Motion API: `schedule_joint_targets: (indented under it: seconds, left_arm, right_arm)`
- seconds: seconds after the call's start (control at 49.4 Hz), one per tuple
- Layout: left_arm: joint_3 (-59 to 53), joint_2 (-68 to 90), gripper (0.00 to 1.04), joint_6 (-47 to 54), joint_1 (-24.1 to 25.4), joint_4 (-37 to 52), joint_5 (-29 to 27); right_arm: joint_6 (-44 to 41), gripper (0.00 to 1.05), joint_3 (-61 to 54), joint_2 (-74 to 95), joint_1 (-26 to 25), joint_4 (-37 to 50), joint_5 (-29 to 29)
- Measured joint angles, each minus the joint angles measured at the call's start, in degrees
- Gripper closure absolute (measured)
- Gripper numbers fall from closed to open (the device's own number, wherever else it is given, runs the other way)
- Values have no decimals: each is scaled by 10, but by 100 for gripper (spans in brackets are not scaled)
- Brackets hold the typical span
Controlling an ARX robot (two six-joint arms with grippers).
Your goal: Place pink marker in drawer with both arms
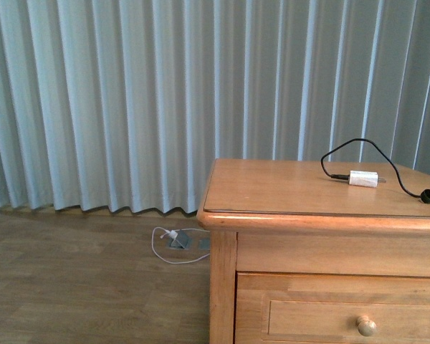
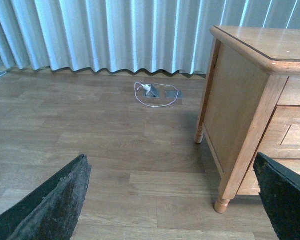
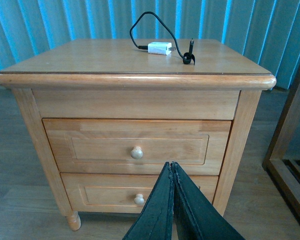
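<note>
The honey-coloured wooden cabinet (image 3: 135, 80) stands before me. Its upper drawer (image 3: 90, 147) is closed, with one round wooden knob (image 3: 136, 153); the drawer also shows at the bottom of the front view (image 1: 308, 315). The pink marker is not in view in any frame. My right gripper (image 3: 171, 167) is shut and empty, hanging in front of the cabinet at about the height of the gap between the two drawers. My left gripper (image 2: 172, 200) is open and empty above the wooden floor, left of the cabinet's side (image 2: 230, 100). Neither arm shows in the front view.
A white charger block (image 1: 363, 178) with a black cable (image 1: 358, 143) lies on the cabinet top. The lower drawer (image 3: 105, 195) is closed. A white cord and floor socket (image 1: 175, 240) lie by the grey curtain (image 1: 129, 100). A wooden frame (image 3: 290, 150) stands right of the cabinet.
</note>
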Motion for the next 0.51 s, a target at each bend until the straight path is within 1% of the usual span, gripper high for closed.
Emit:
schedule_joint_targets:
  seconds: [0.081, 0.182, 0.263, 0.506]
  left_arm:
    - [0, 0, 6, 0, 0, 0, 0]
    - [0, 0, 6, 0, 0, 0, 0]
    - [0, 0, 6, 0, 0, 0, 0]
    - [0, 0, 6, 0, 0, 0, 0]
  right_arm:
    - [0, 103, 0, -10, 0, -11, 0]
    - [0, 103, 1, -82, 0, -102, 0]
    - [0, 103, 1, -106, 0, -108, 0]
    - [0, 103, 1, -107, 0, -110, 0]
